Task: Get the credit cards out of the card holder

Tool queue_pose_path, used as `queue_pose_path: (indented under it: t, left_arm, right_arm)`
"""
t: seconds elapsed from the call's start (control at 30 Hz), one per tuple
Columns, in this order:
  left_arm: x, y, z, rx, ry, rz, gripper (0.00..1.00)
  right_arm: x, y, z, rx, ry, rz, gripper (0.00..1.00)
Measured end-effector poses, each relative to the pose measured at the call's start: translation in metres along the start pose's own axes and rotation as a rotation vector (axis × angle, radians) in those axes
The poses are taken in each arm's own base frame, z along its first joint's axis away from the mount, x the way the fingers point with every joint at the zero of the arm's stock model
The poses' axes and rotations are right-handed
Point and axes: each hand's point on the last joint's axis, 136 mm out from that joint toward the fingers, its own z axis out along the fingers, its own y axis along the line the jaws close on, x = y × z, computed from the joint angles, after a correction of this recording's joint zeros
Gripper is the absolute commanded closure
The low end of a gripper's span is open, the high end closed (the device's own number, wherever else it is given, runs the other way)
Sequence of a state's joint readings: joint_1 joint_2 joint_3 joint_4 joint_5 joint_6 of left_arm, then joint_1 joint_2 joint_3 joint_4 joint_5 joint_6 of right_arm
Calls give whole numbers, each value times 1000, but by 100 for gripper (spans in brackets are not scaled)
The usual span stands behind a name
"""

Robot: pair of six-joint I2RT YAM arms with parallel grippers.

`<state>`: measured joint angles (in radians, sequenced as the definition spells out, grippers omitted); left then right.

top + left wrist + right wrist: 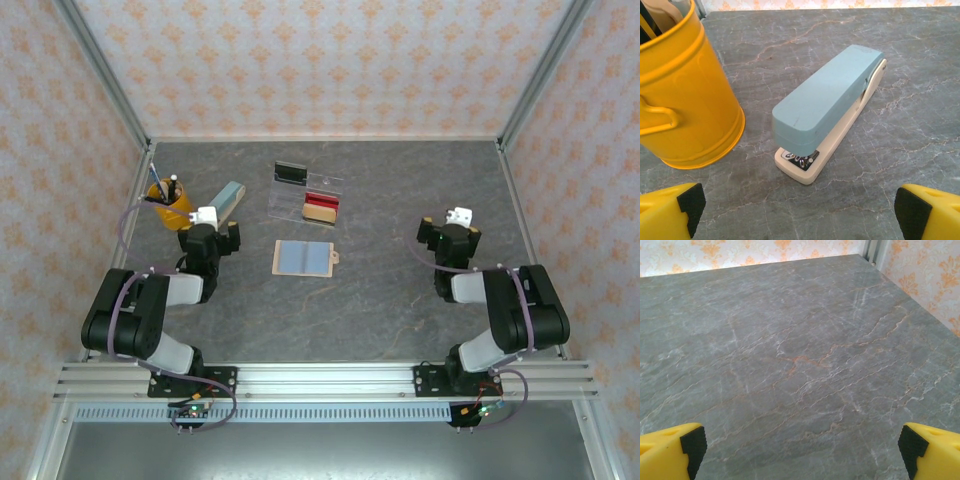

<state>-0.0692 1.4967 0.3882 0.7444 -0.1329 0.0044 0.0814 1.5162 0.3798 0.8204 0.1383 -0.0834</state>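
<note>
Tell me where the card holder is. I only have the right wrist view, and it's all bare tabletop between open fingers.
Observer: The card holder lies opened flat mid-table, to the left of your right tool, blue-grey panels up.
Operator: Anything near it?
Observer: A clear tray sits just beyond it, apart, with a red and tan item inside.
Operator: And the left tool?
Observer: The left tool is open, facing a stapler beside a yellow cup.
</note>
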Motion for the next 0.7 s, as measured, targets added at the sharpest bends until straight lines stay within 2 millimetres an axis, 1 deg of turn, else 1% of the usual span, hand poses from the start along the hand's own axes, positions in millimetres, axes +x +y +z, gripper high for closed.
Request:
queue_pose_path:
  t: [0.1, 0.7]
  left_arm:
    - [-3, 1, 1, -5, -6, -3, 0]
    - [-5, 0, 1, -5, -10, -6, 0]
  right_arm:
    - [-5, -5, 3, 13, -7, 20, 0]
    - [0, -5, 3, 16, 13, 24, 0]
